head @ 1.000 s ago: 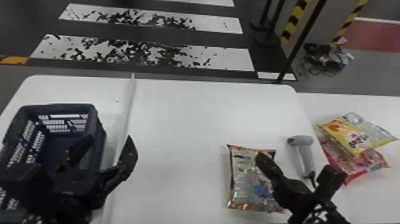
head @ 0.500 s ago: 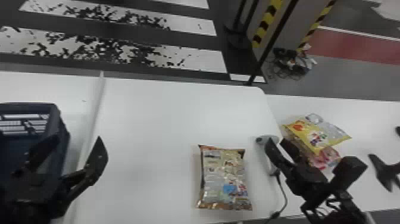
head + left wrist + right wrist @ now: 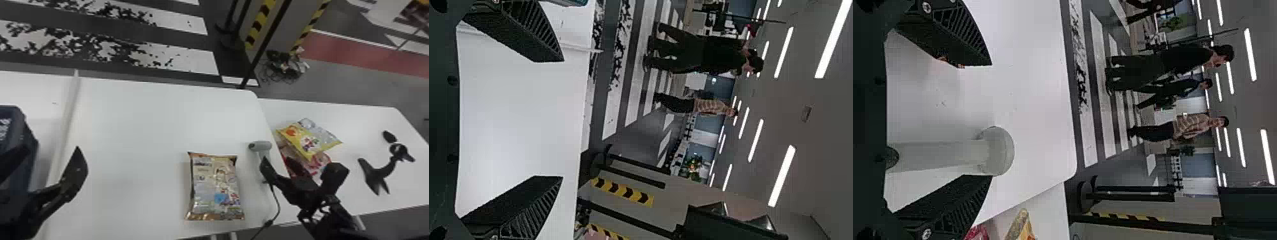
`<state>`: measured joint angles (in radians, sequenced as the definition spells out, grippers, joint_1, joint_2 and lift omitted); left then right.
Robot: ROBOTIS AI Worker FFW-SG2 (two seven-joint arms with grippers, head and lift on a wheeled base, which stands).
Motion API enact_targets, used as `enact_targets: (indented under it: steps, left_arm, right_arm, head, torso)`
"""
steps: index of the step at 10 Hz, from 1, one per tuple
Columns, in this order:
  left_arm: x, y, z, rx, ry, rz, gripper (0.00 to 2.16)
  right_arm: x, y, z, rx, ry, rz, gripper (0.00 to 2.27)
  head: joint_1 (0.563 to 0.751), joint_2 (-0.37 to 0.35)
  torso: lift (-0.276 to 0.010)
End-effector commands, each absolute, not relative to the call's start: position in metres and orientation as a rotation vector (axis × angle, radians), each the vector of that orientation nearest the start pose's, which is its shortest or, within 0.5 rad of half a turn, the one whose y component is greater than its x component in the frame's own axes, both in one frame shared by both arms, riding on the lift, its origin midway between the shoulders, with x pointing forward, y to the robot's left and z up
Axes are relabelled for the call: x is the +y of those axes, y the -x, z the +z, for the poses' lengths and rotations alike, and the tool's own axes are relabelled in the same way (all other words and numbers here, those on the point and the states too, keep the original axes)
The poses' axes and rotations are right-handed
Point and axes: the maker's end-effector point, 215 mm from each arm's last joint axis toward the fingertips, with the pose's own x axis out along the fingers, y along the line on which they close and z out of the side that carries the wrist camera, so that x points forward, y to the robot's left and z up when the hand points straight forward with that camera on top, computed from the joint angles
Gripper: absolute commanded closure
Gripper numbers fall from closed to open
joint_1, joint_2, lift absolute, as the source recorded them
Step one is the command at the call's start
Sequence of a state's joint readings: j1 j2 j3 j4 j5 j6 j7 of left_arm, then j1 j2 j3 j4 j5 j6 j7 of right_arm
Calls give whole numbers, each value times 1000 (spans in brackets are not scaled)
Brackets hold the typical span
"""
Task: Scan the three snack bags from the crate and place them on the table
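Head view. Item: one gold-and-silver printed snack bag (image 3: pixel 215 188), lying flat on the white desk (image 3: pixel 143 124), ungripped. Item: one pale grey plastic handheld scanner (image 3: pixel 261 146), black cord (image 3: pixel 277 199) attached, lying right of that bag near the desk's edge. Items, two: a yellow snack bag (image 3: pixel 306 138) resting partly over a red-and-pink snack bag (image 3: pixel 320 161), both on the adjoining white side desk (image 3: pixel 360 127). Item: one dark blue plastic crate (image 3: pixel 28 153), far left, cut by the view's edge. Your right pincer (image 3: pixel 301 163) hangs beside the scanner; your left pincer (image 3: pixel 50 148) waits near the crate, spread wide.

Left wrist view. Left pincer: wide, bare desk beyond its fingers, nothing held.

Right wrist view. Right pincer: wide, the scanner's handle and head lying between its fingers, unclamped; whether the lower finger touches it, you cannot tell.

Step in hand, by judgement: fetching the scanner for the gold-and-silver bag, the other two seemingly done. Next move calls for you to centre the right pincer on the handle, close evenly, lift with slack in the cord, then aim at that bag's code. Risk: a finger nudging the scanner askew.
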<state>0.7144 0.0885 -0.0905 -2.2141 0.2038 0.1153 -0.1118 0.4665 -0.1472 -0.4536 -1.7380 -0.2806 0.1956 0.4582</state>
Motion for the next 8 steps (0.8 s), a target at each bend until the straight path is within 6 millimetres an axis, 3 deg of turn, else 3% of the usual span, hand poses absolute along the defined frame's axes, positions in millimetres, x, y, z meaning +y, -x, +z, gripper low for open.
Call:
enact_targets:
  steps: [1, 4, 8]
  left_arm:
    - [151, -372, -365, 192, 196, -241, 22]
    - [146, -370, -369, 201, 190, -249, 22]
    - [146, -369, -372, 206, 190, -248, 22]
  right_arm:
    - [-425, -392, -494, 400, -130, 39, 76]
    - [-429, -403, -526, 462, -135, 41, 76]
    - [-427, -428, -554, 528, -96, 54, 97]
  head:
    - [695, -350]
    - [695, -350]
    - [695, -350]
  torso:
    - [-62]
    - [-62]
    - [-62]
